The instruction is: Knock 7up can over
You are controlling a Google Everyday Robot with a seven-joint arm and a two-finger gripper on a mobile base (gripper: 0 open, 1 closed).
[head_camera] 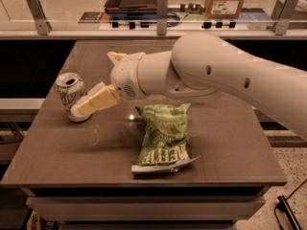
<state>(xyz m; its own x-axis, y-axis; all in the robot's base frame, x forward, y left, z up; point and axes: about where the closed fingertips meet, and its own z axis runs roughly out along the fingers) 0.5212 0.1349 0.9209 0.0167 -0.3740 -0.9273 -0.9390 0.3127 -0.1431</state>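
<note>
The 7up can, white and green with a silver top, stands at the left side of the brown table. My gripper is just to the right of it, open and empty. The near fingertip is in front of the can's lower right side. The far finger points away behind the can. The big white arm reaches in from the right.
A green chip bag lies flat near the table's front middle. A rail with metal posts and a counter with a cardboard box run behind the table. The table's left edge is close to the can.
</note>
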